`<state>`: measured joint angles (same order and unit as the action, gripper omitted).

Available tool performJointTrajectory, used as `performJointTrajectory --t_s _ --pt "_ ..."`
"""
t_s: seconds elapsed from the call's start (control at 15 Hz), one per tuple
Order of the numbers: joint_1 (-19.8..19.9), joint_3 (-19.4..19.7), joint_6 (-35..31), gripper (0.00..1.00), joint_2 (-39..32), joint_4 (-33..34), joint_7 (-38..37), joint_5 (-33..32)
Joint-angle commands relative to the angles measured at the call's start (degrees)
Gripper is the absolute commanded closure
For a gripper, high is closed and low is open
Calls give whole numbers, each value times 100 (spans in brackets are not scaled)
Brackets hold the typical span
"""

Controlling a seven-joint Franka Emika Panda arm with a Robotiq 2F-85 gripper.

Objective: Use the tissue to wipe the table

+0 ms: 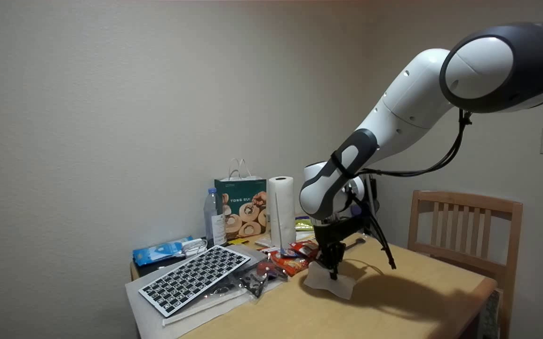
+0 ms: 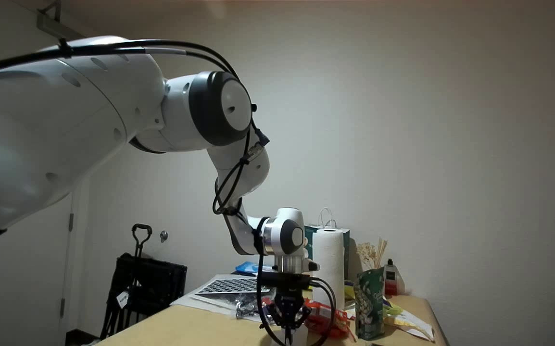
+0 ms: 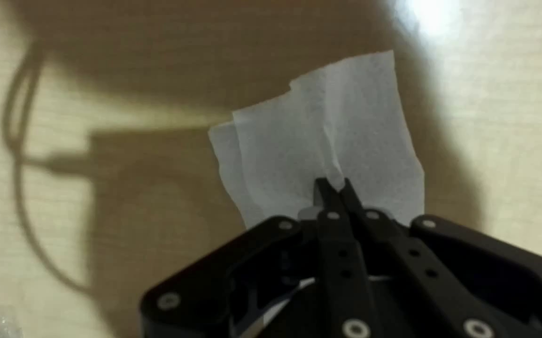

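Open table runs from the fingers to its edge near the chair, while shiny red packets crowd just beside them. The gripper pinches a crease of thin, ragged-edged tissue, spread beneath the fingers

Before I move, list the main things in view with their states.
Tissue, pinched in a crease, corners spread.
Fingers, shut on that crease.
Table, partly covered.
Paper-towel roll, upright.
Bottle, upright, capped.
Green bag, upright, handles up.
Checkered board, pattern side up.
Red packets, can't tell if opened.
Chair, upright.
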<state>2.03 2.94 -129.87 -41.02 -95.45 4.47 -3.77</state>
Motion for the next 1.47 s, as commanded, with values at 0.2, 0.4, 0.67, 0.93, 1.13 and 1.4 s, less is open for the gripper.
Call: performJointTrajectory --t_s 0.2,0.4,0.67,0.93,1.13,1.4 --pt "21 -63 176 98 -99 259 -12 -22" --pt "17 -20 186 100 -209 353 -90 -32" --pt "234 105 -6 100 -176 134 -366 181" --pt "792 84 -250 100 -309 -63 -423 848" --pt "819 121 -87 100 -300 144 -347 1004" --pt "871 115 -91 98 -309 167 -335 1034"
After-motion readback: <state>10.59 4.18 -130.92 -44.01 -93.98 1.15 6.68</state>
